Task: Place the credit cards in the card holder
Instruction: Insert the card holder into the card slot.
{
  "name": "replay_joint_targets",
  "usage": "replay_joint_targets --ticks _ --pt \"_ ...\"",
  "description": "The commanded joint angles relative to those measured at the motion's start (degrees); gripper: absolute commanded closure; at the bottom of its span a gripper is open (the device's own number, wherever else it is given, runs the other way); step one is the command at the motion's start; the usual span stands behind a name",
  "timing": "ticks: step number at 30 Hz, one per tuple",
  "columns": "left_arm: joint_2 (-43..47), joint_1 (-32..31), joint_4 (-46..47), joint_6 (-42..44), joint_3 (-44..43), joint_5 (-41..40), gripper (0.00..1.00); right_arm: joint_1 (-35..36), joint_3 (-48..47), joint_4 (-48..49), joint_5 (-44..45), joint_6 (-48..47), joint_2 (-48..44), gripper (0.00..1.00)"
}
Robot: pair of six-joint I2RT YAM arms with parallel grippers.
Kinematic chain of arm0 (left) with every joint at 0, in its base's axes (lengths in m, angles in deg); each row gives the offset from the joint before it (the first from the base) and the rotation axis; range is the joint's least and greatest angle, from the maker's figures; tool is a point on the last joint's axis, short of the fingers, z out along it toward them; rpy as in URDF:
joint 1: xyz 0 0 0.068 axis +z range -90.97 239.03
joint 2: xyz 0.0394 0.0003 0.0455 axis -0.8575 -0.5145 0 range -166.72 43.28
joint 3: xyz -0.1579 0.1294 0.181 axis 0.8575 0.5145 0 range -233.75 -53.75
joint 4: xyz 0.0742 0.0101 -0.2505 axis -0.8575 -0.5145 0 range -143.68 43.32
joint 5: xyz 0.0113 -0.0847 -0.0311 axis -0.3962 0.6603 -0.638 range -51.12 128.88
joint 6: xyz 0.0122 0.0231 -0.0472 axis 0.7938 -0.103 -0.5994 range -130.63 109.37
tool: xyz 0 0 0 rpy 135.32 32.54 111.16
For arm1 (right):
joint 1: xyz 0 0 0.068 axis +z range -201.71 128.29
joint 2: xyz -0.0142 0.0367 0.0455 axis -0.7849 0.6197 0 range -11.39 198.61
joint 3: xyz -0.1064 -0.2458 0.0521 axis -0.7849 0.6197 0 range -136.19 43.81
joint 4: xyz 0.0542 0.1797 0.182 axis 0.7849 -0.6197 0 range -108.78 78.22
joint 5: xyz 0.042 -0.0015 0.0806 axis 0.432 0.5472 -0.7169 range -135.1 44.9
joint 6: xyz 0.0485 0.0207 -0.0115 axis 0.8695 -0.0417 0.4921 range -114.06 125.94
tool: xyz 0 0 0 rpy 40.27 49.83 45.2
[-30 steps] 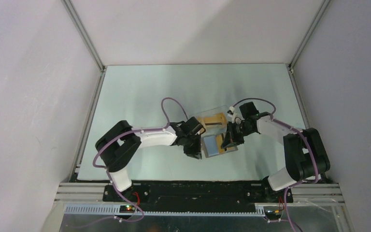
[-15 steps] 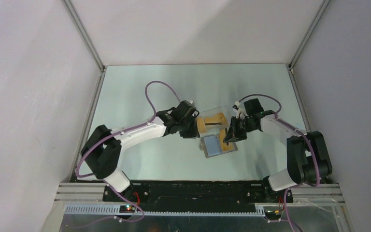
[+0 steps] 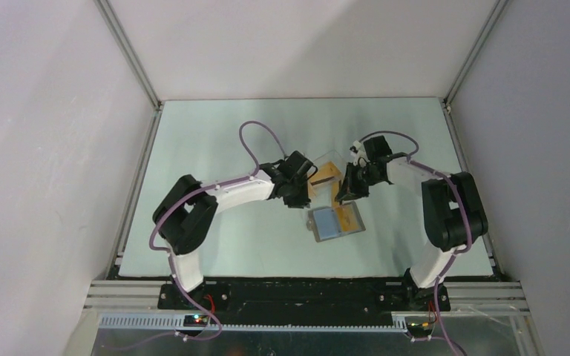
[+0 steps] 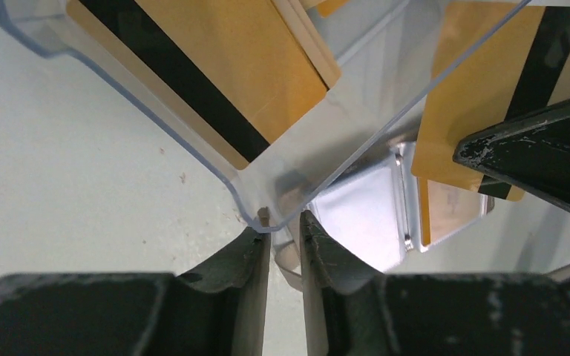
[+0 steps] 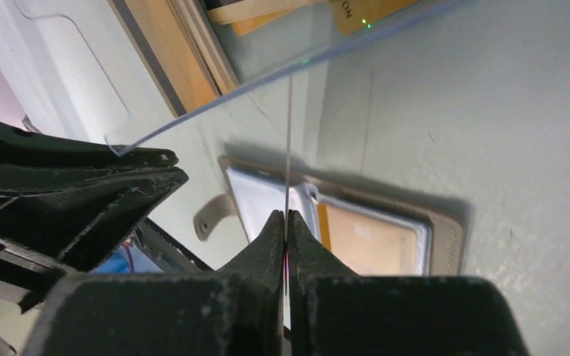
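Note:
The card holder [image 3: 322, 225] lies open on the table, one orange credit card [image 3: 349, 217] in its right pocket [image 5: 371, 237]. A card with a dark stripe [image 4: 475, 104] is pinched in my right gripper [image 3: 344, 194], which is shut on it just behind the holder. In the right wrist view this card shows edge-on [image 5: 288, 133] between the jaws [image 5: 287, 216]. More credit cards [image 4: 215, 67] lie in the clear box [image 3: 319, 159]. My left gripper [image 4: 286, 220] has its jaws narrowly apart, closed on the box's near corner [image 4: 267, 219].
The two grippers stand close together, their fingers [image 5: 82, 193] almost meeting by the clear box. White walls enclose the pale green table [image 3: 215, 141] on three sides, with aluminium rails along its edges.
My left gripper left the card holder's left side and went back to the clear box's corner. My right gripper drew its card back from the holder. The box has shifted and turned.

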Motion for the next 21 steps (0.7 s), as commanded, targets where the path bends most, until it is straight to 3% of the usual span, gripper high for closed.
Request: replay_joint_targets --ticks 1,10,21 --pt "-1.06 3.38 -0.2 1.27 -2.63 -3.22 0.74 2.17 -6.97 2.98 0.35 1.07 3.32 1.0" --pt "-5.2 9.34 -1.55 5.17 -7.89 -1.37 0.7 3.05 -14.16 1.43 -2.12 1.0 8.88 1.0" --pt "6.91 1.75 0.31 -0.85 4.24 6.62 0.44 1.34 -3.53 -10.5 1.76 -4.04 -9.75 1.0"
